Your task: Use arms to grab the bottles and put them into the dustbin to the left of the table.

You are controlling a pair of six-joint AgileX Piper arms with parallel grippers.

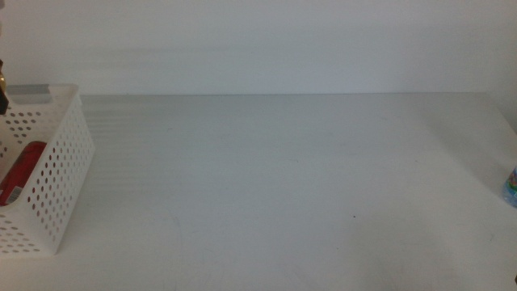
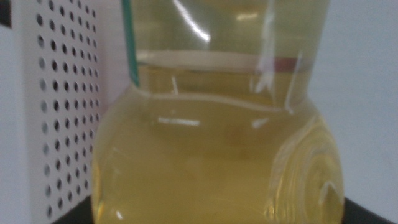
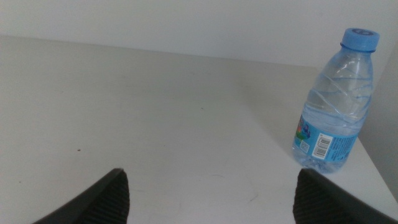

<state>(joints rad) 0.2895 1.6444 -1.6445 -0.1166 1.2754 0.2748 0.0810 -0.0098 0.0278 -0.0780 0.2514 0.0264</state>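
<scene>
A pale-yellow juice bottle (image 2: 217,149) fills the left wrist view, held between the dark jaws of my left gripper (image 2: 217,214), right beside the perforated wall of the white dustbin (image 2: 62,112). The middle view shows the dustbin (image 1: 60,162) at the table's left end, with a red can (image 1: 20,174) lying inside; only a dark sliver of the left arm (image 1: 2,93) shows above its rim. A small clear blue-capped bottle (image 3: 336,106) stands upright at the table's right edge (image 1: 510,187). My right gripper (image 3: 208,199) is open and low over the table, a short way from that bottle.
The white table (image 1: 283,178) stretches between the dustbin and the small bottle. Its right edge runs close behind the bottle. A pale wall rises behind the table's far edge.
</scene>
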